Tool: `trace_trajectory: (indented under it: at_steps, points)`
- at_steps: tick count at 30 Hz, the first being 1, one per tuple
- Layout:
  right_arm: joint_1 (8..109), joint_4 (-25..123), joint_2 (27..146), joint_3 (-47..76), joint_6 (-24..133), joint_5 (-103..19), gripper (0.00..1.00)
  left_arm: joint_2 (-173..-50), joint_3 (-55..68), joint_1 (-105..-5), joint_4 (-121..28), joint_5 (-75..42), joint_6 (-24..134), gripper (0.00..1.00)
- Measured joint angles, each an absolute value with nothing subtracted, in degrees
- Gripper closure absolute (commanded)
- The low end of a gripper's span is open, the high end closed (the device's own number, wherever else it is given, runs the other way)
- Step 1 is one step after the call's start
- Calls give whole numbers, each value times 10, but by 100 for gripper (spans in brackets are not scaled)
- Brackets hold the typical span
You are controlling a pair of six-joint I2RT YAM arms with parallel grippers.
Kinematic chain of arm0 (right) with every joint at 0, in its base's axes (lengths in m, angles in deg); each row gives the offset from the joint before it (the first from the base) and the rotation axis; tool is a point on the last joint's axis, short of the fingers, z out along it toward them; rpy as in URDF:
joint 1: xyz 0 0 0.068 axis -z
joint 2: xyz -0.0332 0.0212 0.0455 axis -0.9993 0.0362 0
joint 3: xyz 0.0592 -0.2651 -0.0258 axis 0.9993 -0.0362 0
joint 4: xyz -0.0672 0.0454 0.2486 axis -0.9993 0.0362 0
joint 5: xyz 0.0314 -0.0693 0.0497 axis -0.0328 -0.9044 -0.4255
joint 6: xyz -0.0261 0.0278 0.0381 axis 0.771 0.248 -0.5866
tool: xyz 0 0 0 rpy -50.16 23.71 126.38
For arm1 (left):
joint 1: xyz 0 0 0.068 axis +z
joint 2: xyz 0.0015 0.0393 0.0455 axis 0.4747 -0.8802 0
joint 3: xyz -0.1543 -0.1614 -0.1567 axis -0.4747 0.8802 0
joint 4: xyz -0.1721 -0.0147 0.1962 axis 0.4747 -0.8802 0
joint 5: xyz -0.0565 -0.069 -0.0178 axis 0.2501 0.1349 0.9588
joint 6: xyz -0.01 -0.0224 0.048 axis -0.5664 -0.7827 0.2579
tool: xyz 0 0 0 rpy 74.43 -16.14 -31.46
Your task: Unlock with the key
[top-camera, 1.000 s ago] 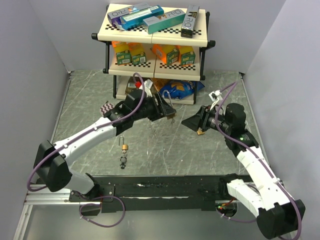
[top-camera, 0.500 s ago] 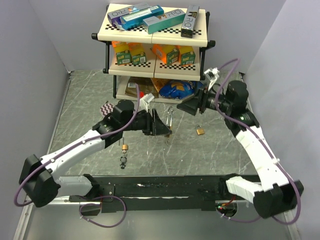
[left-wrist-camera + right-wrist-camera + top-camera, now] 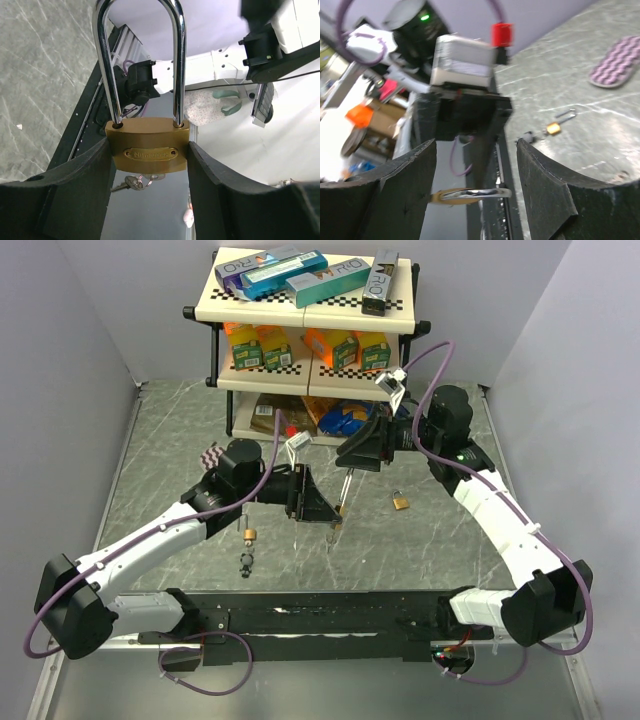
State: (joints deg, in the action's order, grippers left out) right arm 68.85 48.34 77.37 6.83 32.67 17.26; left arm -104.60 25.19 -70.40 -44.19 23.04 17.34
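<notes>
A large brass padlock (image 3: pixel 148 152) sits between the fingers of my left gripper (image 3: pixel 148 160), which is shut on its body. Its steel shackle (image 3: pixel 140 55) points away from the wrist. A key (image 3: pixel 127 184) on a ring hangs under the padlock body. From above, the left gripper (image 3: pixel 325 508) holds the padlock (image 3: pixel 338 508) over the middle of the table. My right gripper (image 3: pixel 350 455) is open just beyond the shackle's top. In the right wrist view the shackle (image 3: pixel 485 193) lies between the open fingers of the right gripper (image 3: pixel 476 165) without touching them.
A small brass padlock (image 3: pixel 400 502) lies on the table right of centre. Another small padlock (image 3: pixel 249 534) and a dark keyed piece (image 3: pixel 246 563) lie left of centre. A purple pad (image 3: pixel 213 455) sits near the left arm. A shelf rack (image 3: pixel 310 310) with boxes stands at the back.
My right arm swung up and left, away from the small padlock, to the large padlock's shackle, and its jaws opened wider. The left arm drew back and rose a little, still holding the padlock.
</notes>
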Motion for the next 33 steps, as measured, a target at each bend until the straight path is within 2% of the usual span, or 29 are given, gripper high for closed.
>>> trace_trajectory:
  at_steps: [11, 22, 33]
  points:
    - [678, 504, 774, 62, 342, 231, 35, -1034, 274, -694, -417, 237, 160, 99]
    - [678, 556, 774, 62, 387, 212, 52, -1011, 291, -682, -418, 235, 157, 99]
    - [674, 605, 787, 64, 409, 176, 80, -998, 284, -678, -524, 155, 226, 99]
